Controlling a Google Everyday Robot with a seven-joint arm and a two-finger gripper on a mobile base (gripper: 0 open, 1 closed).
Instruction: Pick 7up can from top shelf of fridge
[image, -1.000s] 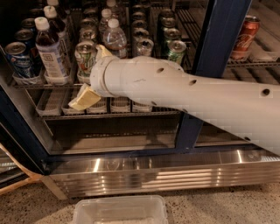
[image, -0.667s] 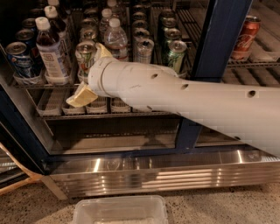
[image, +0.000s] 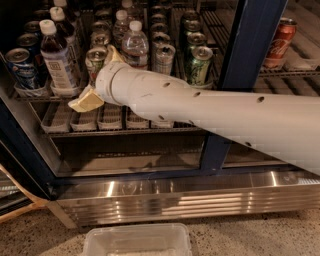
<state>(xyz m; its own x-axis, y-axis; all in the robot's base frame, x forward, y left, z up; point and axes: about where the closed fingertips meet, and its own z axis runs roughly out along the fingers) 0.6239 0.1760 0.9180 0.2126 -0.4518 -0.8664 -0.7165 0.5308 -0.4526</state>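
The 7up can (image: 95, 62), silvery with green lettering, stands at the front of the top shelf (image: 35, 95) of the fridge (image: 247, 70). My gripper (image: 101, 76) is at the end of the white arm that reaches in from the right, right at the can. It is open: one pale yellow finger (image: 86, 100) lies below and left of the can, the other finger (image: 116, 53) is at the can's right side. The arm's wrist hides the can's lower right part.
A blue can (image: 17, 67) and a dark drink bottle (image: 55, 57) stand left of the 7up can. Water bottles (image: 135, 42), a plain silver can (image: 165, 57) and green cans (image: 198, 65) stand to its right. A red can (image: 279, 40) is beyond the door post. A plastic bin (image: 137, 242) sits on the floor.
My gripper and arm have moved a little to the left, closer to the 7up can. The front water bottle has moved a little to the right; the cans and other bottles have stayed in place.
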